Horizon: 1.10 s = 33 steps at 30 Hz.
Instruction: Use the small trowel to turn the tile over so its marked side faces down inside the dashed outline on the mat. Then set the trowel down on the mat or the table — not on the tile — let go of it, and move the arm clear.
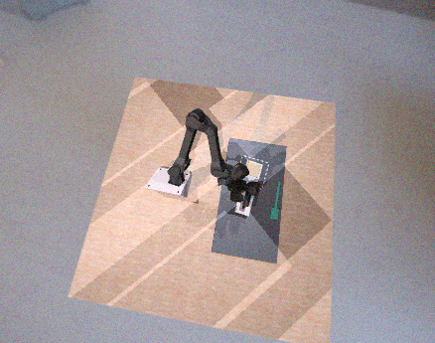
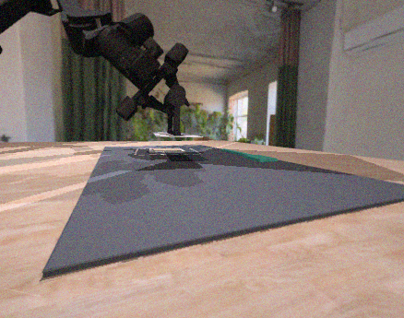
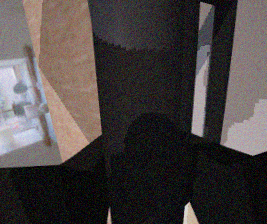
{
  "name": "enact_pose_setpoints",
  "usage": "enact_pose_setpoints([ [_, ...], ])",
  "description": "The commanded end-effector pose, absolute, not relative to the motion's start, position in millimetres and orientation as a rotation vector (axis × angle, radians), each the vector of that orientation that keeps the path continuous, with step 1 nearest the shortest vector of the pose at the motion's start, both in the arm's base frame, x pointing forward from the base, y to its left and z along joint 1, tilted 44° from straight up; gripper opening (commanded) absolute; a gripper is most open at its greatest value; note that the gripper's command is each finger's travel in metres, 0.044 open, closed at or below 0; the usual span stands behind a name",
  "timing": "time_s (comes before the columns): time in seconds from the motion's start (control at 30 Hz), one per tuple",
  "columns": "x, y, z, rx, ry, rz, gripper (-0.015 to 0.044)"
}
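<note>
The cream tile (image 1: 254, 169) (image 2: 167, 150) lies on the grey mat (image 1: 232, 241) (image 2: 220, 209), inside the dashed outline (image 1: 267, 170). Its upper face looks plain, with no mark that I can make out; its underside is hidden. My gripper (image 1: 245, 200) (image 2: 173, 130) is shut on the small trowel (image 1: 247, 209) (image 2: 188, 135) (image 3: 253, 75). The trowel's pale blade is about level, raised above the mat and apart from the tile. In the top-down view it lies below the outline. The fingers and dark handle overlap, so the grip itself is hard to see.
A green long-handled tool (image 1: 275, 211) (image 2: 262, 158) lies along the mat's right side. The arm's white base plate (image 1: 163, 183) stands on the wooden table (image 1: 153, 270) left of the mat. Shadows cross the mat and table.
</note>
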State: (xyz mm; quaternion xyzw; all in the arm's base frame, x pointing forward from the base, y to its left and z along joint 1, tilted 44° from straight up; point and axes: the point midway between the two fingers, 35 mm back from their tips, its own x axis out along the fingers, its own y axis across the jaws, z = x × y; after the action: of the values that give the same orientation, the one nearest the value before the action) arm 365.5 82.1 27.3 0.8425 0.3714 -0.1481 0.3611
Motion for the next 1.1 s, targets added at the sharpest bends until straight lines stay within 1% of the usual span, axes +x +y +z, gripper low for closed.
enact_pose_setpoints([
  [0.0, 368, 89, 35, 2.172, 0.939, -0.366, 0.0],
  [0.43, 365, 118, 34, 2.173, 0.94, -0.366, 0.0],
  [1.07, 373, 18, 13, 2.167, 0.938, -0.368, 0.0],
])
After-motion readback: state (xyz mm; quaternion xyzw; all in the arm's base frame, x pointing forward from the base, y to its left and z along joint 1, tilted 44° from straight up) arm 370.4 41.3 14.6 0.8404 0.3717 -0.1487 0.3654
